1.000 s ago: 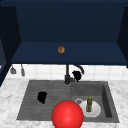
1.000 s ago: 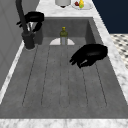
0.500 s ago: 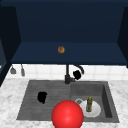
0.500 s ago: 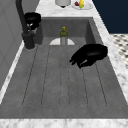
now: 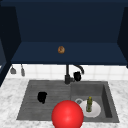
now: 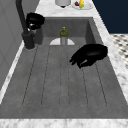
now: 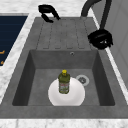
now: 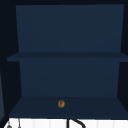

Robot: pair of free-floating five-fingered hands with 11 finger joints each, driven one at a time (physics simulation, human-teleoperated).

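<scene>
So far nothing is held. At nine o'clock of the sink (image 5: 110, 100), the left hand (image 5: 42, 97) hovers over the ribbed drainboard (image 6: 62, 82), fingers loosely curled around nothing. The right hand (image 5: 77, 75) hangs curled and empty at twelve o'clock beside the faucet (image 5: 67, 75). The green bottle (image 7: 64, 82) stands upright on the white plate (image 7: 75, 96) at four o'clock, untouched.

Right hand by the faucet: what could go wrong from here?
The right hand hangs close beside the faucet; a sideways move could knock its fingers against the spout. Below it, the bottle stands upright on a white plate in the basin, so a careless descent might tip it. The left hand hovers over the drainboard, apart from both.
</scene>
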